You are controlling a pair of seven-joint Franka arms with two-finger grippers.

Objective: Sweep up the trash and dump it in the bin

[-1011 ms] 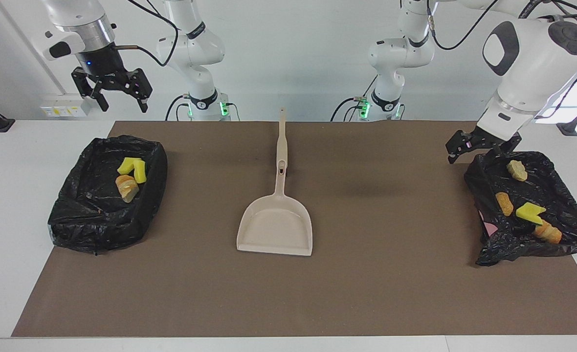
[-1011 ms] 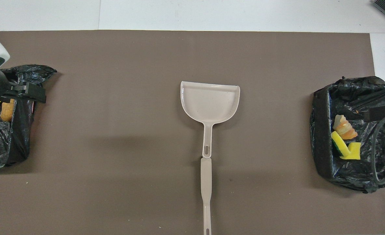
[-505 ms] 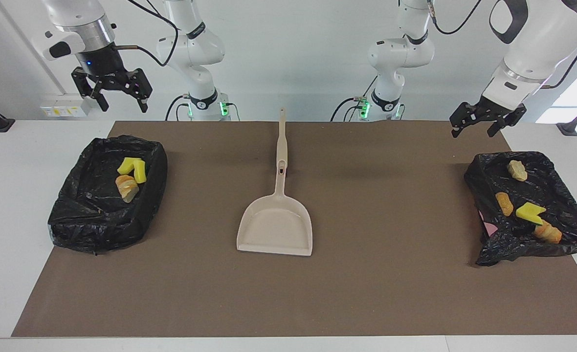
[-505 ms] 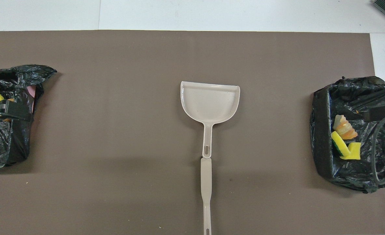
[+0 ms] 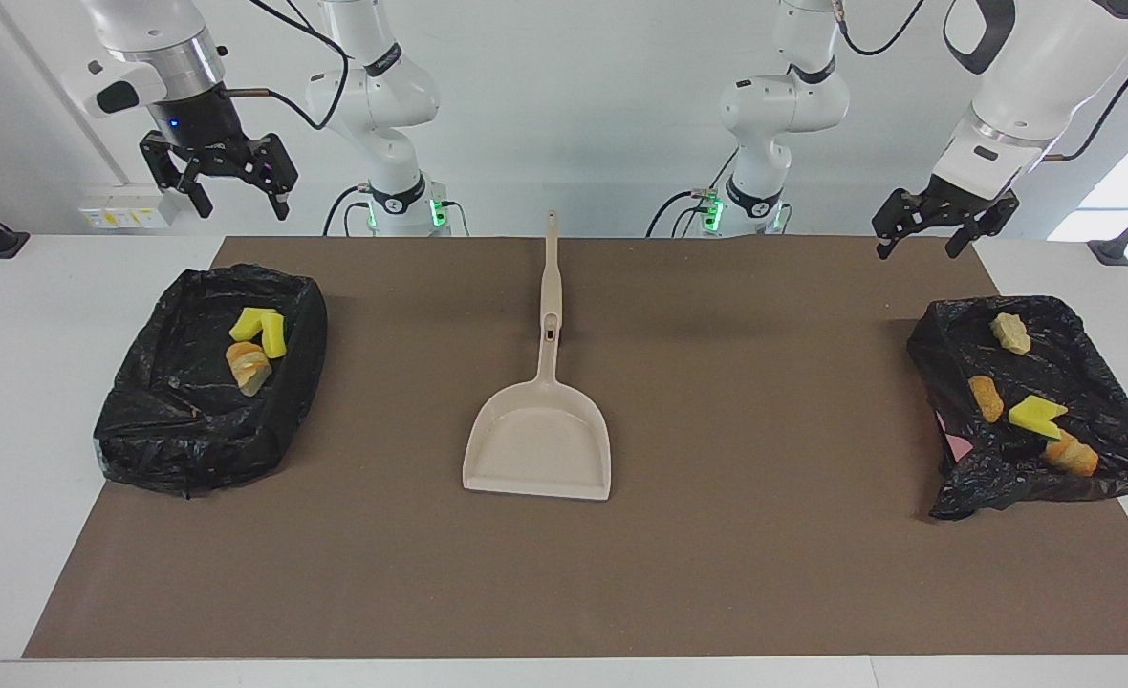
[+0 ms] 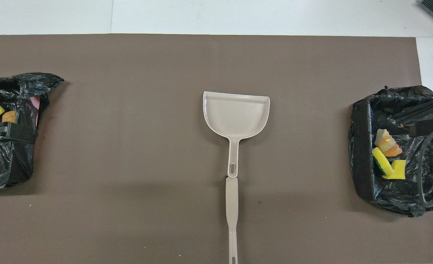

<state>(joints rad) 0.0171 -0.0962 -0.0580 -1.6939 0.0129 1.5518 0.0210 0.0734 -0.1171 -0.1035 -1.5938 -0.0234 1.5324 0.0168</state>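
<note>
Two bins lined with black bags hold the trash. The bin [image 5: 191,459] [image 6: 361,161] at the right arm's end holds a yellow sponge [image 5: 260,330] [image 6: 392,169] and a bread slice [image 5: 249,368]. The bin [image 5: 1004,487] [image 6: 18,165] at the left arm's end holds a tan lump [image 5: 1010,333], an orange lump [image 5: 986,397], a yellow wedge [image 5: 1035,414] and a bread piece [image 5: 1071,456]. My right gripper [image 5: 239,203] hangs open and empty high over its bin. My left gripper [image 5: 918,248] is open and empty over the other bin.
A beige dustpan [image 5: 540,440] [image 6: 236,113] lies empty in the middle of the brown mat [image 5: 765,535], its long handle [image 5: 552,277] pointing toward the robots. White table shows around the mat.
My left gripper has risen from the rim of the bin at its end of the table and drawn back toward the robots. The right gripper and the trash have not moved.
</note>
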